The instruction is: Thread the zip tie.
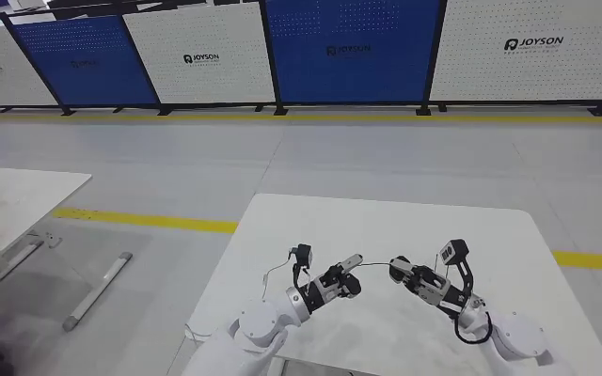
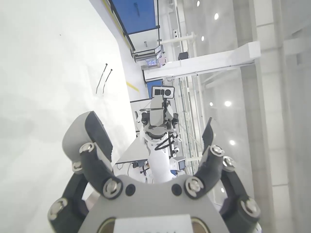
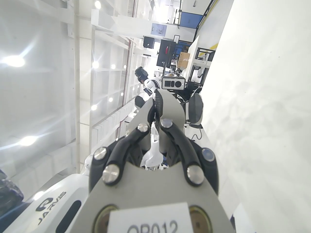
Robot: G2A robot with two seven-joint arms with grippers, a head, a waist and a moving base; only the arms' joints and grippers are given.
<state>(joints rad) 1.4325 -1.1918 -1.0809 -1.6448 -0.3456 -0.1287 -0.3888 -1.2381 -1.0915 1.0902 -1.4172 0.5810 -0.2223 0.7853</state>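
Note:
A thin black zip tie (image 1: 376, 264) spans the short gap between my two grippers above the white table (image 1: 451, 226). My right gripper (image 1: 397, 268) is shut on one end of it. In the right wrist view the zip tie (image 3: 158, 109) can't be made out between the closed fingers of the right gripper (image 3: 156, 95). My left gripper (image 1: 353, 263) faces it, at the tie's free end. In the left wrist view the left gripper (image 2: 150, 122) is open, its pads wide apart with nothing between them, and the right gripper (image 2: 158, 120) is straight ahead.
Two spare zip ties (image 2: 103, 79) lie side by side on the table, well in from its far edge. A second white table (image 1: 28, 197) stands off to the left across the floor. Blue and white panels (image 1: 348, 47) line the back.

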